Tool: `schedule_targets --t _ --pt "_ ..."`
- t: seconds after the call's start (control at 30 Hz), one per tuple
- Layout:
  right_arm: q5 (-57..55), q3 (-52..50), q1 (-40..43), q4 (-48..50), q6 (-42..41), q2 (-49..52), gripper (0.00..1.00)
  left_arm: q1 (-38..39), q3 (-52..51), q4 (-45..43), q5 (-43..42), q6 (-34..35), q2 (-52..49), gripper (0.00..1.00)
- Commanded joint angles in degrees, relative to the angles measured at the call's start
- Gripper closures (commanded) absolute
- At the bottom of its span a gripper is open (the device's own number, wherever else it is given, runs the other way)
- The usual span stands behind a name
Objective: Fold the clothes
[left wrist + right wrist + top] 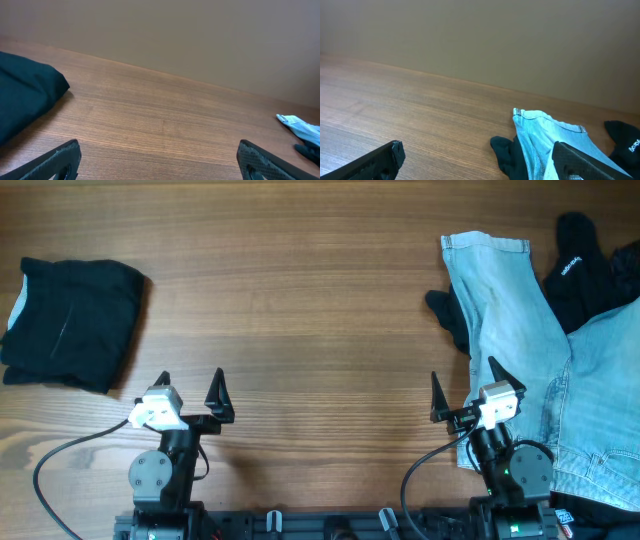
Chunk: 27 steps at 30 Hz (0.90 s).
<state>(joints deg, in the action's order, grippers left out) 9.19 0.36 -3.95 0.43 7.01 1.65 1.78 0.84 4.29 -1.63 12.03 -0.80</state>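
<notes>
Light blue jeans (540,360) lie unfolded at the right of the table, over a black garment (590,270) that also pokes out at their left edge (450,315). A folded black garment (70,320) lies at the far left. My left gripper (190,392) is open and empty near the front edge, right of the folded garment (25,95). My right gripper (465,385) is open and empty, its right finger over the jeans' left edge. The right wrist view shows the jeans (545,135) and black cloth (507,152) just ahead of the gripper (480,160).
The wooden table (300,300) is bare between the two piles. A plain wall (200,35) stands behind the table's far edge. Cables run from both arm bases at the front edge.
</notes>
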Motion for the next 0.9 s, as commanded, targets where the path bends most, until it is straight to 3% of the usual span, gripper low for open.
schedule_targets --t 0.0,0.7,0.8,0.87 --pt "0.76 0.00 -0.28 0.26 0.50 0.42 0.00 0.24 -0.52 -0.02 -0.26 -1.16 0.46 0.00" --pt "1.20 0.00 -0.28 0.20 -0.07 0.44 0.00 0.24 -0.52 -0.22 -0.72 -0.92 0.46 0.00" --pt "0.37 0.02 -0.28 0.76 -11.93 0.50 0.00 0.24 -0.50 -0.26 -1.60 1.97 0.42 0.00" --pt "1.38 1.03 -0.28 -0.72 -13.62 0.63 0.00 0.24 0.22 -0.46 -1.60 2.14 0.42 0.00"
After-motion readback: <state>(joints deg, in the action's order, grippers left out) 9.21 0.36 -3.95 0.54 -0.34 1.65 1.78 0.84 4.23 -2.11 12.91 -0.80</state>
